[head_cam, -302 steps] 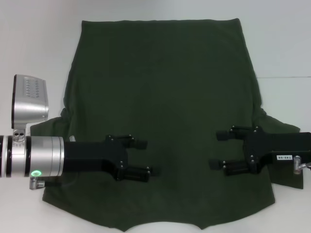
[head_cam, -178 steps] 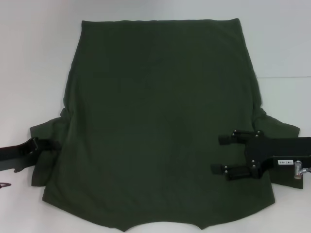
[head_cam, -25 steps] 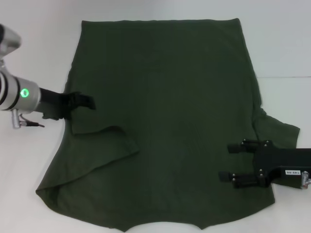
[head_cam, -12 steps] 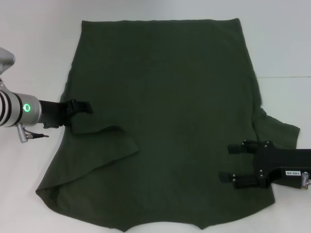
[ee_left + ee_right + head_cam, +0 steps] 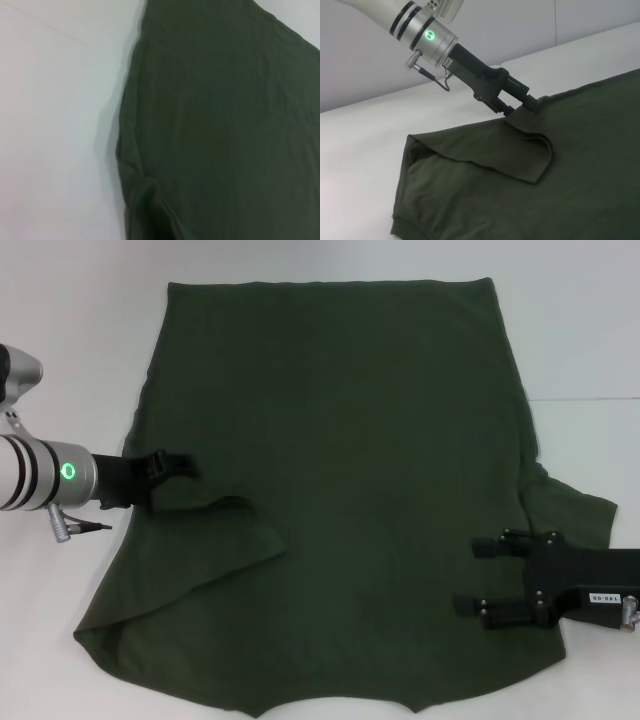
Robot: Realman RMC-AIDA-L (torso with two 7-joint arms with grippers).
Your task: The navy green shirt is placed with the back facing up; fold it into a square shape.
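Note:
The navy green shirt [image 5: 340, 440] lies spread flat on the white table, its hem toward the far side. Its left sleeve [image 5: 215, 540] is folded inward over the body, seen as a flap [image 5: 520, 155] in the right wrist view. My left gripper [image 5: 182, 466] rests at the shirt's left edge, just beyond that flap, and touches the cloth [image 5: 532, 101]. The left wrist view shows only the shirt's edge [image 5: 225, 125] and bare table. My right gripper [image 5: 478, 576] hovers open over the shirt's near right part, beside the spread right sleeve [image 5: 575, 510].
The white table [image 5: 70, 350] surrounds the shirt on the left, right and far sides. A seam in the tabletop [image 5: 590, 399] runs off to the right of the shirt. The shirt's collar end reaches the near edge of the head view.
The left sleeve, once spread outward, now lies folded over the body. In the last second my left arm has slid nearer along the shirt's left edge. My right gripper has drifted slightly nearer.

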